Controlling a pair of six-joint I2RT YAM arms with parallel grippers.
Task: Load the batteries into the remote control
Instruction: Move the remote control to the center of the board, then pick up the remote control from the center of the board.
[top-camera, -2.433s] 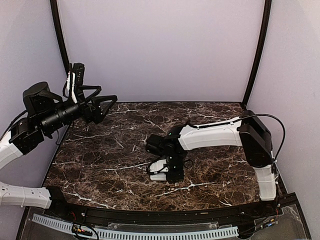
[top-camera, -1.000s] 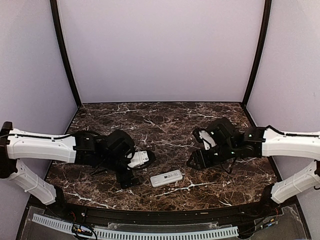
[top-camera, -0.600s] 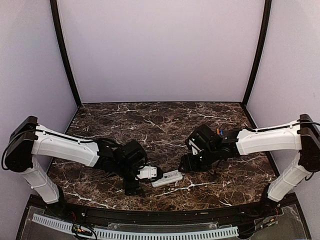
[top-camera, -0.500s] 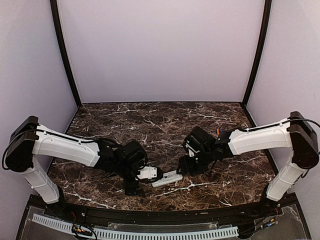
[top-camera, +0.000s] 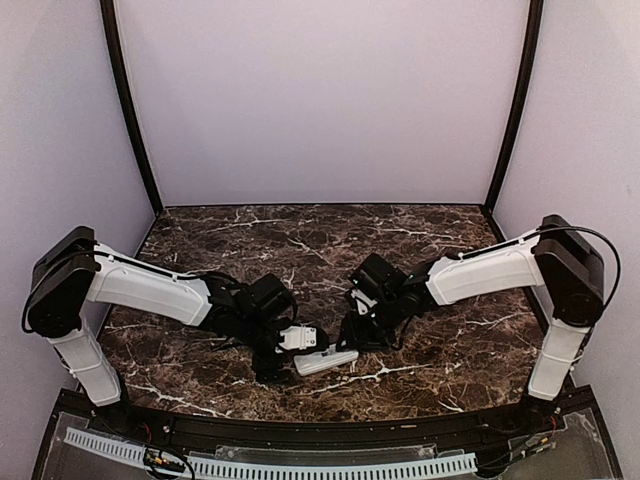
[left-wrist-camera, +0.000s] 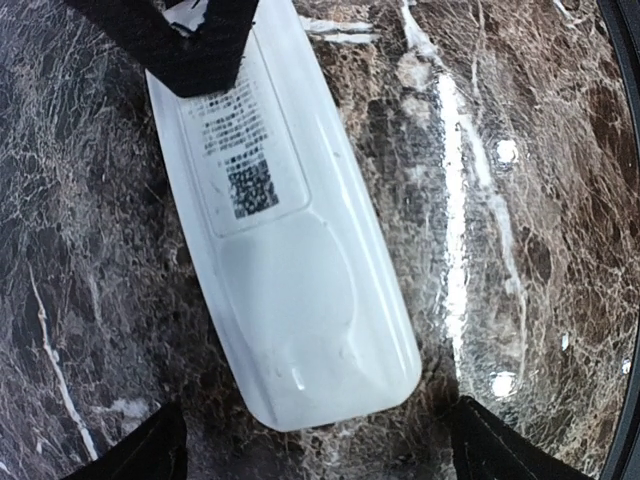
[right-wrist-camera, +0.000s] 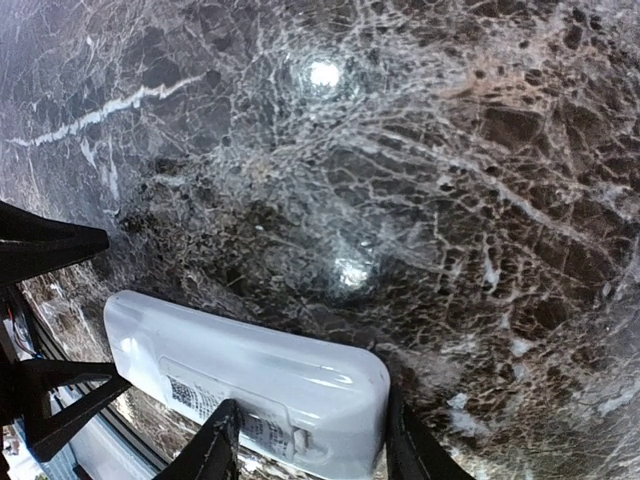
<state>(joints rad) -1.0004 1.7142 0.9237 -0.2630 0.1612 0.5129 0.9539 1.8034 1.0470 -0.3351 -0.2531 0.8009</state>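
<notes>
The remote (top-camera: 326, 360) lies face-down at six o'clock on the worktop (top-camera: 300, 240), its cover (left-wrist-camera: 300, 300) seemingly on; we see no batteries. The left fingers (left-wrist-camera: 140, 460) straddle it, apart; whether the right fingers (right-wrist-camera: 215, 450) grip it we cannot tell.

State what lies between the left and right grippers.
The remote control lies between the left gripper and right gripper, label side up on the table; the top view shows it, each wrist view one end.
</notes>
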